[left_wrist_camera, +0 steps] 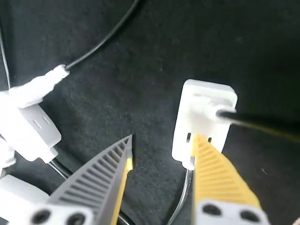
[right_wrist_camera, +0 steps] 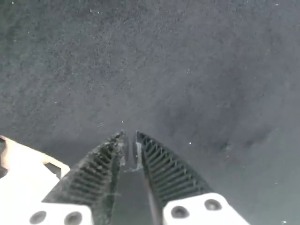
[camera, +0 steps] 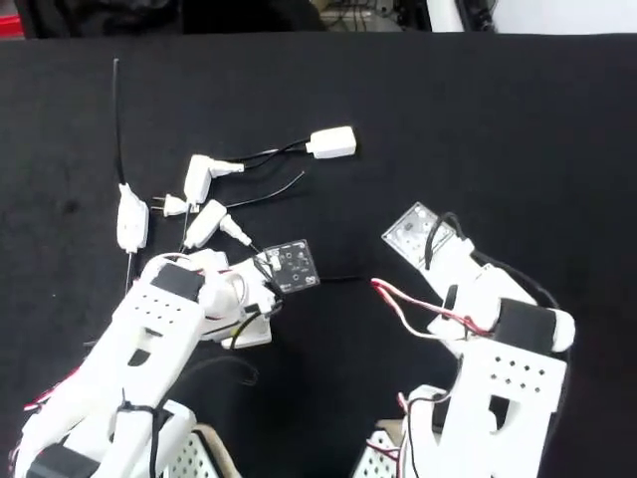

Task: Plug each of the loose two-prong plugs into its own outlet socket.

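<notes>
Over the black cloth-covered table (camera: 498, 119) in the high view, a cluster of white fittings on thin black cables sits left of centre. A white rectangular outlet socket (camera: 331, 142) lies farthest back. Nearer is a white angled two-prong plug (camera: 204, 177), and a second white tapered plug (camera: 206, 224) lies just beside it. A slim white inline piece (camera: 130, 219) lies off to the outer side. The white left arm (camera: 149, 339) stands at the near edge with its head right at that cluster. The white right arm (camera: 498, 368) stands well apart from the fittings, over bare cloth.

On to the left wrist view. The left gripper (left_wrist_camera: 161, 140) has its grey ribbed finger and yellow ribbed finger spread partway apart, gripping nothing. A white two-slot socket block (left_wrist_camera: 206, 110) lies flat on the cloth, with a black cable running off it. The yellow finger's tip overlaps the block's near edge, though I cannot tell whether they touch. Across the gap, a second white slotted socket body (left_wrist_camera: 30, 129) lies beside the grey finger. A white cable collar (left_wrist_camera: 44, 84) lies by that body, and a black lead (left_wrist_camera: 103, 42) runs away from the collar.

Now the right wrist view. The right gripper (right_wrist_camera: 130, 137) has its black ribbed fingers drawn together at the tips, nothing between them, above plain black cloth.
</notes>
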Robot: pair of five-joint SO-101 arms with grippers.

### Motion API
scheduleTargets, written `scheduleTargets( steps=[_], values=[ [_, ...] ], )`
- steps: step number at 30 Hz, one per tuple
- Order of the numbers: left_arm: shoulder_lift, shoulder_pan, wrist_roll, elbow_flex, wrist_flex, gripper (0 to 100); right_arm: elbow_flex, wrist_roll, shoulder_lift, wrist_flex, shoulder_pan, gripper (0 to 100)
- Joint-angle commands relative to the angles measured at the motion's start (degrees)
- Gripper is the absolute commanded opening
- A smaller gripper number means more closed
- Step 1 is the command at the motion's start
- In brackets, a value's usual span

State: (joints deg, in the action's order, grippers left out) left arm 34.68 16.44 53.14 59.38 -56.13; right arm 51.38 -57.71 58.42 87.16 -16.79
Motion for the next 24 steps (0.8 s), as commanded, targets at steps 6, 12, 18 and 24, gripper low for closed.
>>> scheduleTargets(
  steps=[6, 12, 18, 24],
  values=[
    [0.8, 7.1, 0.2, 0.7, -5.1, 21, 0.1, -0.4, 0.6, -1.2, -1.2, 1.8],
    [0.2, 10.5, 3.2, 0.0, -8.2, 21, 0.1, -0.4, 0.6, -1.1, -1.1, 1.8],
    [0.2, 8.5, 3.4, 3.8, -4.0, 21, 0.1, -0.4, 0.6, -1.1, -1.1, 1.8],
    [0.2, 6.4, 3.3, 5.8, -3.8, 20, 0.1, -0.4, 0.6, -1.0, -0.9, 1.8]
  ],
)
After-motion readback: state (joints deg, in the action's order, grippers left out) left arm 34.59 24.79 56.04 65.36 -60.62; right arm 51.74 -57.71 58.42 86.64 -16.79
